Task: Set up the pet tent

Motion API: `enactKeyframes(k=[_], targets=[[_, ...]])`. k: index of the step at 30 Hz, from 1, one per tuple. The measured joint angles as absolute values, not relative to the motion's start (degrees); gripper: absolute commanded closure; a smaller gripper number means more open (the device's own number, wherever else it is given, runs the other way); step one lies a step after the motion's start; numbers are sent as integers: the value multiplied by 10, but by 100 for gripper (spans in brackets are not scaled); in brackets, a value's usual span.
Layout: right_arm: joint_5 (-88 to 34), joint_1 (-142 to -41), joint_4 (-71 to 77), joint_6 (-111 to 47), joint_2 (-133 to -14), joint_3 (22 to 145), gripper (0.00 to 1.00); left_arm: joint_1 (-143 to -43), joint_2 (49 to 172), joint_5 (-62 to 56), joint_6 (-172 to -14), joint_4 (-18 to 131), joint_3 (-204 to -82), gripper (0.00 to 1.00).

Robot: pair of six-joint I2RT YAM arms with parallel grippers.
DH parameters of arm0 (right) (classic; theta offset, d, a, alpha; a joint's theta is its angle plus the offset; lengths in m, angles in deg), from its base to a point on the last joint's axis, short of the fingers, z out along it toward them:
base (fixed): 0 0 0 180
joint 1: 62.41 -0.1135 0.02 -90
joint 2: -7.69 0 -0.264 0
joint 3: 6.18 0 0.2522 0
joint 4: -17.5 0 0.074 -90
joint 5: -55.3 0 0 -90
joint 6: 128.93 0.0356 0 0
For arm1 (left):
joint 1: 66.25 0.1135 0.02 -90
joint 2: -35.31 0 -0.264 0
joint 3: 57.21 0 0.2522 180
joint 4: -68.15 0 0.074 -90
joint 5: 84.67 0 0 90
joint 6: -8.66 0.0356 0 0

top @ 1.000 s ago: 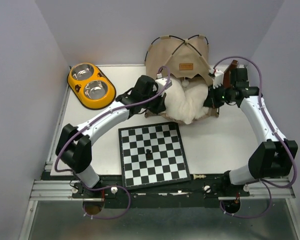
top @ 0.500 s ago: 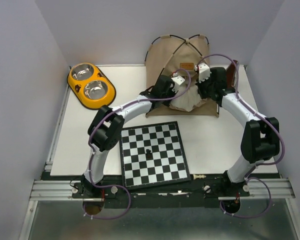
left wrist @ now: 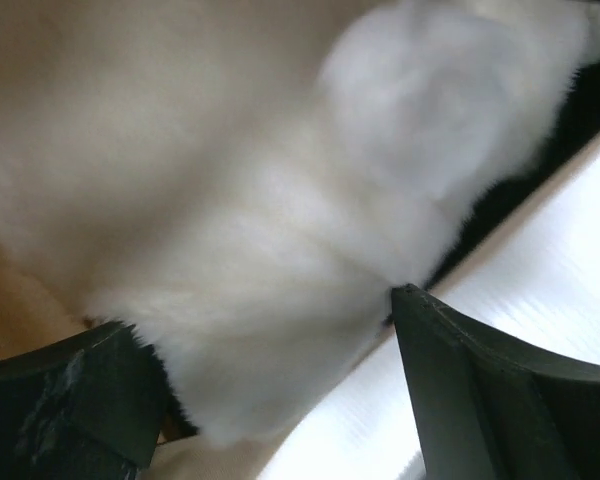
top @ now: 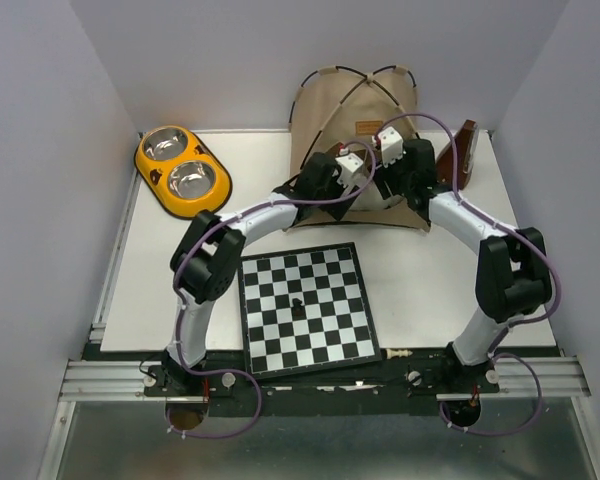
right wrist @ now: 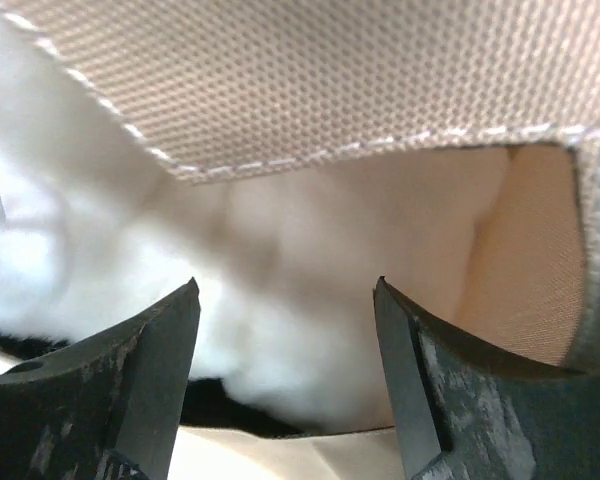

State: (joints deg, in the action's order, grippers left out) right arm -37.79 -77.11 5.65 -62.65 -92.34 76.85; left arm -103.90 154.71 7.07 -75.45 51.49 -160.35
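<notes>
Tucking the cushion [left wrist: 280, 200] into the tent [top: 355, 105]. Right pincer [right wrist: 286, 284] is let go; left pincer [left wrist: 270, 315], let go too. Next, push the cushion deeper.

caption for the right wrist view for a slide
Open right claw at the fluffy white cushion under the pet tent edge

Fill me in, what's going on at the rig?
Both arms reach into the mouth of the tent, which stands at the far side of the table with its poles crossed. The left fingers are open around the white cushion inside. The right fingers are open just under the fabric edge, facing the cushion. The chessboard sits untouched.
</notes>
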Motion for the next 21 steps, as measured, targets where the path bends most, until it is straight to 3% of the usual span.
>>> enactKeyframes(k=[8,15,16,18,19,21], targets=[[-244,-777,-50,-641,-754,744,10,-1037,1376,-100,-747,474,-1549,1],[-103,-776,-176,-674,-663,746,9,-1032,1272,-287,-715,398,-1550,1],[-91,-776,-198,-677,-658,746,11,-1031,1266,-302,-712,379,-1549,1],[-68,-776,-229,-686,-648,742,25,-1026,1252,-312,-713,355,-1534,1],[-60,-776,-237,-690,-640,736,40,-1019,1242,-313,-716,345,-1522,1],[-47,-776,-238,-693,-625,720,54,-992,1210,-316,-734,334,-1488,1]])
